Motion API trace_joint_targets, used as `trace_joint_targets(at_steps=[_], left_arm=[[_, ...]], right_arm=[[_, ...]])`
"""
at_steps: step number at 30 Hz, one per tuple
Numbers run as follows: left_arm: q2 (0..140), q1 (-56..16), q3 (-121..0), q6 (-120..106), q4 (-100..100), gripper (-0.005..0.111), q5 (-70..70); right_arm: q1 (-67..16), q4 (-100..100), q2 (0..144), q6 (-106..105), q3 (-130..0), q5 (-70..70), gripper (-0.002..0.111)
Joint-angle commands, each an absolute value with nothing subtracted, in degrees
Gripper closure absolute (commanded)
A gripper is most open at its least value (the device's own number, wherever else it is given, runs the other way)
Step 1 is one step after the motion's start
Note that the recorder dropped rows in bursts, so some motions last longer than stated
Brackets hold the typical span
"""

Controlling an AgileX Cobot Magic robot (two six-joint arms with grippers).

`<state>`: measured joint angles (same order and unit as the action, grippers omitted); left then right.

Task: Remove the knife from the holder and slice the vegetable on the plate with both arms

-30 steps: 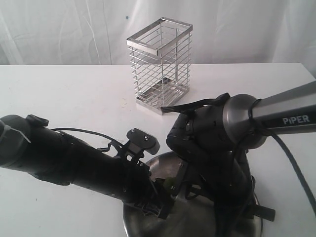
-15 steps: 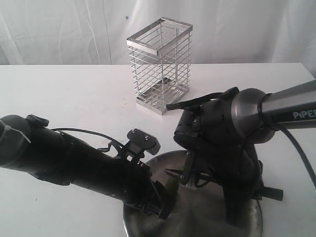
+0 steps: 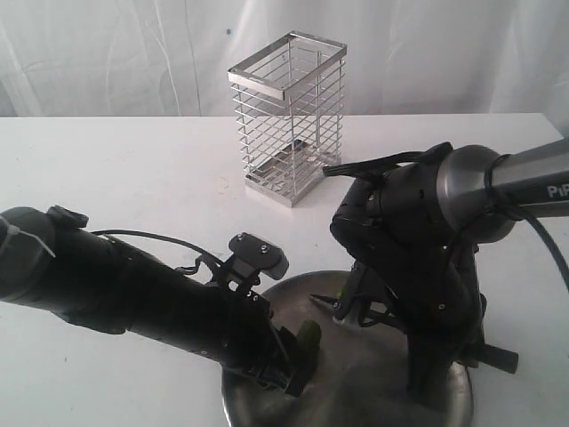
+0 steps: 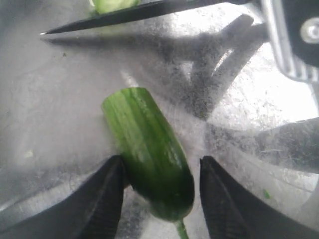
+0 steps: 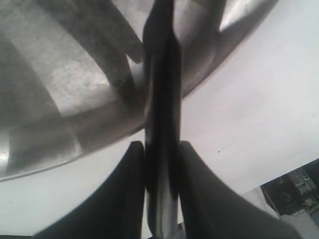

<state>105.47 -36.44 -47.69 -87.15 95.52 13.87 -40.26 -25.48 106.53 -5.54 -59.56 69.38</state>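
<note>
My right gripper is clamped on the slim all-dark knife; both black fingers press against its rounded handle, and the blade runs away from me in over the large round shiny stainless-steel plate. In my left wrist view the pointed black blade hangs level above the plate's surface, its tip free in the air, with a small pale green cut piece just behind it at the picture's edge.

My left gripper stands open around the stem end of the small dark green chili pepper. One finger touches or nearly touches the pepper's side; the other finger is apart from it with bare metal showing between. The pepper lies flat on the plate, its cut end facing the knife and well short of the blade.

From the exterior view, my two bulky black-wrapped arms meet over the plate at the near edge of the white table, the left arm low and reaching in, the right arm bent down from above. The pepper shows as a green spot beside my left gripper. The tall rectangular silver wire basket holder stands upright farther back on the table, well apart from the plate.
</note>
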Motion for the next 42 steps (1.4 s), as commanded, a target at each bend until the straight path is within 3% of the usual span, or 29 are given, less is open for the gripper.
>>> trace_joint_targets(at_steps=[1,7,11,17,29,42], left_arm=[[105.3,-36.7,-47.4,-86.7,95.4,0.05,15.2],[105.0,-36.7,-48.9,-87.0,96.9,0.049,14.6],[105.0,-36.7,-51.5,-86.9,97.2,0.04,13.1],[103.2,-36.7,-52.6,-86.3,95.9,0.043,13.9],[95.3,-36.7,-47.0,-46.8,46.7,0.043,11.5],[95.3,-36.7,-43.8,-43.0,44.6,0.044,10.2]], right_arm=[[-40.0,-23.2,102.9,-5.2,-59.3,70.0,0.108],[-40.0,-19.6,99.5,-5.2,-59.3,70.0,0.108],[-40.0,-18.5,99.4,-5.2,-59.3,70.0,0.108],[-40.0,-18.0,99.4,-5.2,-59.3,70.0,0.108],[-40.0,-10.9,99.4,-4.2,-59.3,70.0,0.108],[-45.6,-7.5,99.5,-3.6,-59.3,70.0,0.108]])
